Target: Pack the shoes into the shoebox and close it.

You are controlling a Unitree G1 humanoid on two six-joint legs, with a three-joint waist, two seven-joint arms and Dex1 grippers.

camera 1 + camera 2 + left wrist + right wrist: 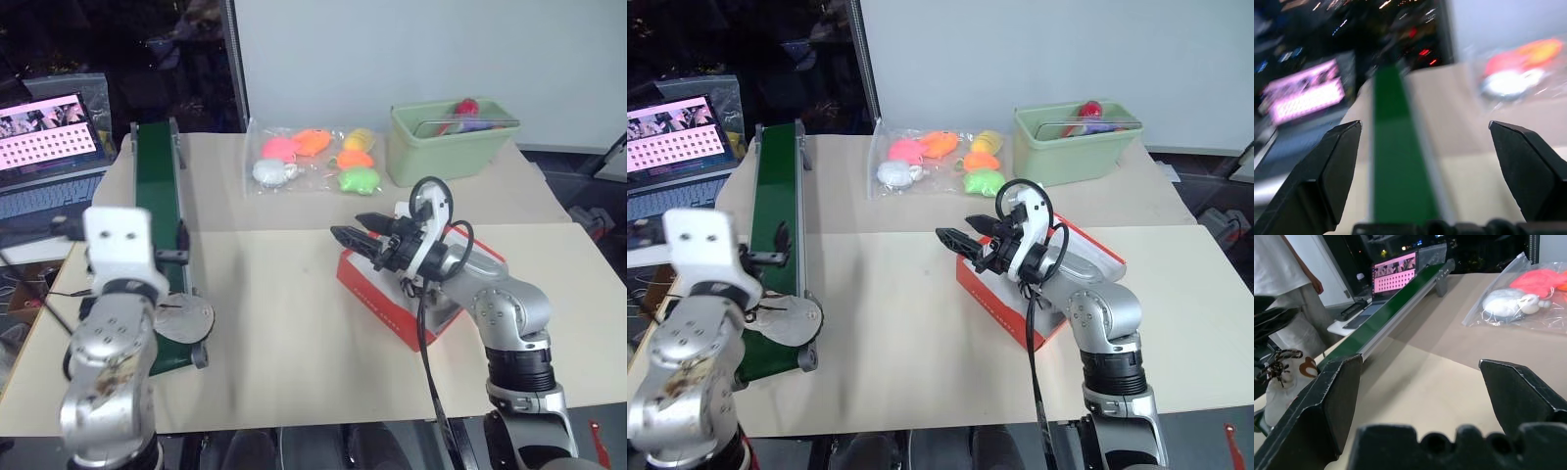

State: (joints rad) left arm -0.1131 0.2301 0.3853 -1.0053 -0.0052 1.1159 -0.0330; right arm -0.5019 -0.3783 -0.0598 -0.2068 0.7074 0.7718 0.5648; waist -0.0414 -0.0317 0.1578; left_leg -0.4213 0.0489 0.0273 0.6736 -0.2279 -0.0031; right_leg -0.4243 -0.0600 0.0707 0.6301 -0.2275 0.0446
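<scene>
Left claw (1425,161) gapes wide, holding nothing; right claw (355,235) released, above the shoebox (377,294).

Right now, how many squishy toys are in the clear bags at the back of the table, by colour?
Pink toy: 1
Orange toys: 2
White toy: 1
Yellow toy: 1
Green toy: 1
Total: 6
</scene>
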